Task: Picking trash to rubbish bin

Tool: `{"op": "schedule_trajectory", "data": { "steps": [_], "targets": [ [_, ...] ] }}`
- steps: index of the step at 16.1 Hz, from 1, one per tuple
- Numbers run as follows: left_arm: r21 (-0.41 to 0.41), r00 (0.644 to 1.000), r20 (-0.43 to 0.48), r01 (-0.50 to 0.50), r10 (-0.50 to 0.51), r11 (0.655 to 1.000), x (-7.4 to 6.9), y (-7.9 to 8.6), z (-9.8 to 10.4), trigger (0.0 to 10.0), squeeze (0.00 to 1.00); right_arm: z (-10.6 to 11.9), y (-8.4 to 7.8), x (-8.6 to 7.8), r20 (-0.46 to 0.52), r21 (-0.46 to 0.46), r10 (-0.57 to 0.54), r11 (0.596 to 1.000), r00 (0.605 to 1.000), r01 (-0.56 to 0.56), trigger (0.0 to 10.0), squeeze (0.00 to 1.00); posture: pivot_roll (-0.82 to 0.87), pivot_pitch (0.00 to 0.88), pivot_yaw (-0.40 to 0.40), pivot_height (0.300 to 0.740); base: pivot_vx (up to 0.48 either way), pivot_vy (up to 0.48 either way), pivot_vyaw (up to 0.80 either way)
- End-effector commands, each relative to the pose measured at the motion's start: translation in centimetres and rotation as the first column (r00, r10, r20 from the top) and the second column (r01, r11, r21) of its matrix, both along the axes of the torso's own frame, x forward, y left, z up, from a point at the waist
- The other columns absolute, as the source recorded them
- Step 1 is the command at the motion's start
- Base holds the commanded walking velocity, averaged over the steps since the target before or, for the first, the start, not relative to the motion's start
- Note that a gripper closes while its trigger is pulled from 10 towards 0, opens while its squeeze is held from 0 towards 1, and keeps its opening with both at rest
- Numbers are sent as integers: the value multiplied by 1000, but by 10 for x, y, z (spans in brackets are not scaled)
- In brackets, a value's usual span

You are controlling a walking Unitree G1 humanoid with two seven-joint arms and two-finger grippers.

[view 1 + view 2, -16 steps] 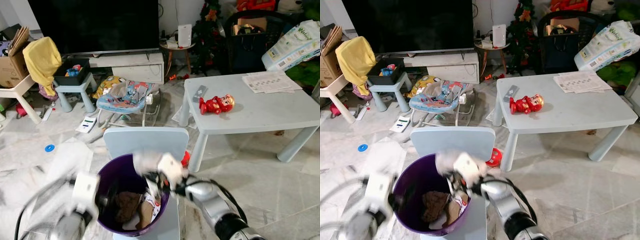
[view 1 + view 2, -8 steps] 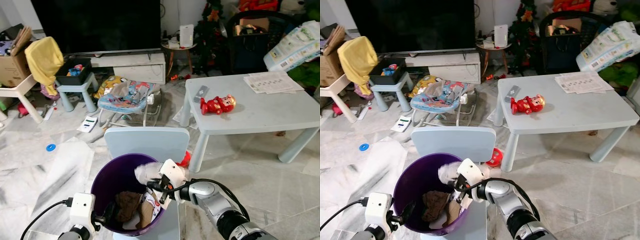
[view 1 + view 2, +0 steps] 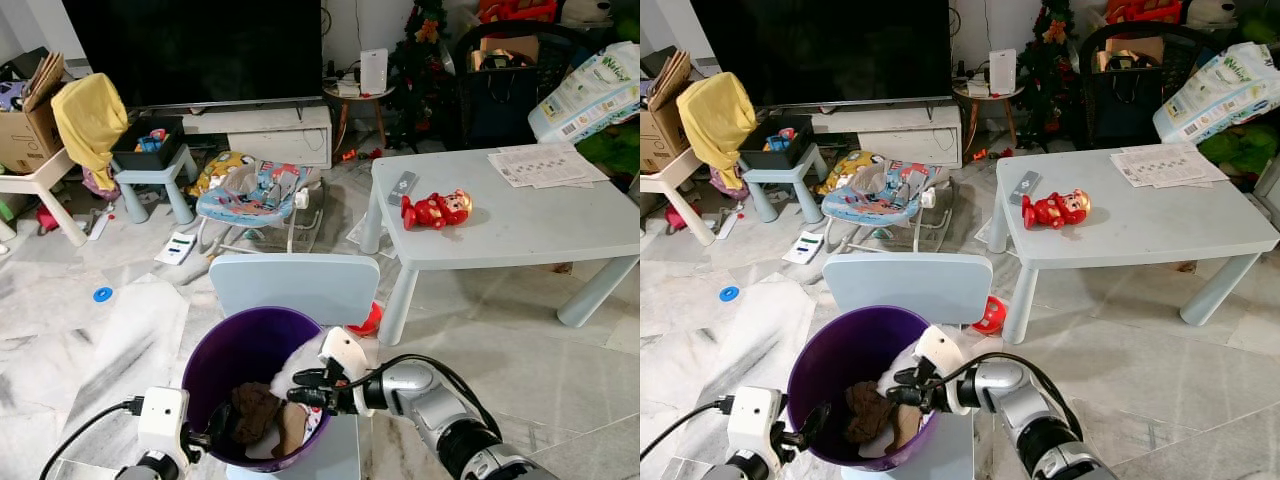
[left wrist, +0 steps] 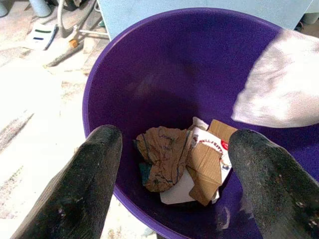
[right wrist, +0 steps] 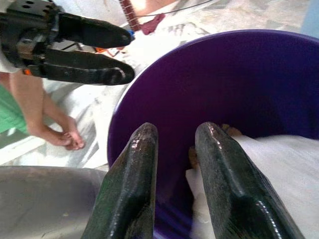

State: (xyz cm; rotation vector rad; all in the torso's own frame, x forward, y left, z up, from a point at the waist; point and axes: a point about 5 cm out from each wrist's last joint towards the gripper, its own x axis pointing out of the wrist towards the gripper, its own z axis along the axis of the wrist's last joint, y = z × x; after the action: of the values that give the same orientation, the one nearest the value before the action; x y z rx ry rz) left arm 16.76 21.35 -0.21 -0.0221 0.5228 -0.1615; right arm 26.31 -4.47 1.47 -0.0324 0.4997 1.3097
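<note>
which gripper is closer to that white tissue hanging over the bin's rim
Right. The right gripper is at the white tissue inside the purple bin's rim; the left gripper sits at the opposite, near rim.

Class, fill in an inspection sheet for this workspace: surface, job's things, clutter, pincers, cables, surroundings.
Surface: marble floor.
Job's things: purple bin on a blue chair, holding brown paper and card; white tissue at its rim.
Clutter: red toy, remote and papers on the table; baby bouncer.
Pincers: right pincer over the rim, narrowly open; left pincer open.
Cables: black, along both arms.
Surroundings: TV, a person's bare feet.
</note>
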Motion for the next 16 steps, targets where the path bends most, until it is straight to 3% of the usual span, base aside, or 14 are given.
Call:
{"op": "schedule_trajectory", "data": {
  "steps": [1,8,9,10,13,16],
  "targets": [
    [8,1000,10,6,-6,1000,0,1,2,10000,0,4,1,2,9,19,7,1000,1000,-7,10000,1000,96,7,21,740,0,0,0],
    [7,1000,13,6,-6,1000,1,-1,1,10000,0,2,-4,0,18,7,3,1000,1000,-3,10000,1000,92,3,20,740,0,0,0],
    [12,1000,23,6,-6,1000,2,-1,2,10000,0,3,-8,0,33,0,14,1000,999,-14,10000,894,91,4,19,740,0,0,0],
    [24,998,55,3,-4,1000,7,0,6,10000,0,6,-13,2,58,-6,15,1000,998,-15,10000,0,89,4,17,740,0,0,0],
    [49,991,133,1,-8,999,26,1,18,10000,0,25,-33,13,102,73,-68,995,992,61,10000,0,78,4,18,740,0,0,0],
    [54,982,184,18,-27,998,52,2,41,10000,0,55,-52,36,129,211,-252,952,959,222,10000,0,68,0,25,740,0,0,0]
  ]
}}
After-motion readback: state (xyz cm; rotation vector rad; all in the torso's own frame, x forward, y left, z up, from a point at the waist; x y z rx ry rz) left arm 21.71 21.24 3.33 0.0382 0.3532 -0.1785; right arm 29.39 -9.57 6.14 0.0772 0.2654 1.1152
